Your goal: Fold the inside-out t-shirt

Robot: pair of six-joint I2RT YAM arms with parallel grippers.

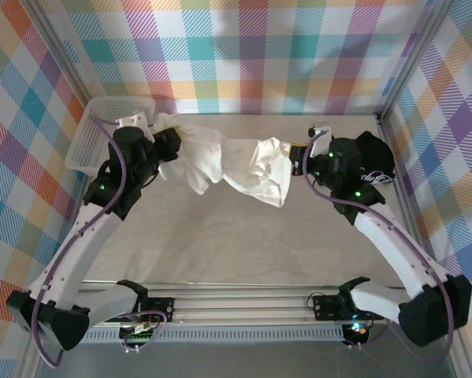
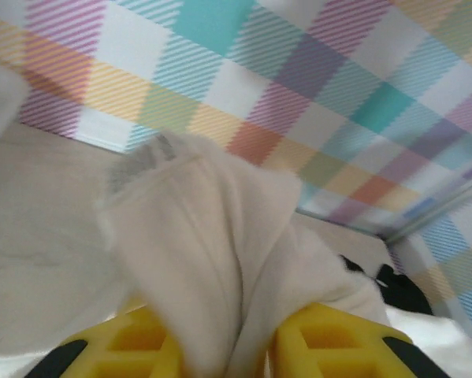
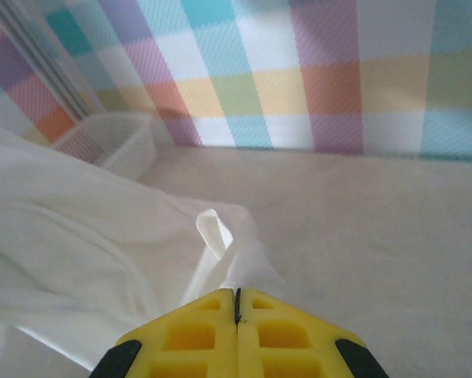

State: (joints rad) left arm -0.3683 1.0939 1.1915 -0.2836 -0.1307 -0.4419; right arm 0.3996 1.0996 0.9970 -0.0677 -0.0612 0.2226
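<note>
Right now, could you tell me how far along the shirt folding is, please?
Done: only the pickup; the shirt looks lifted off the table. In hand: the left gripper and right gripper each pinch part of it, and it sags crumpled between them. Left: laying it flat and all the folds; no neat fold shows yet.

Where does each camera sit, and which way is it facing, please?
Top external: above and behind the bases, looking down at the table; left arm and right arm, white t-shirt strung between them.
Left wrist: on the left arm, facing the plaid wall; left gripper with cloth between its fingers.
Right wrist: on the right arm, facing a white basket; right gripper shut on a fold.
Shared: the basket, in top and right wrist.
</note>
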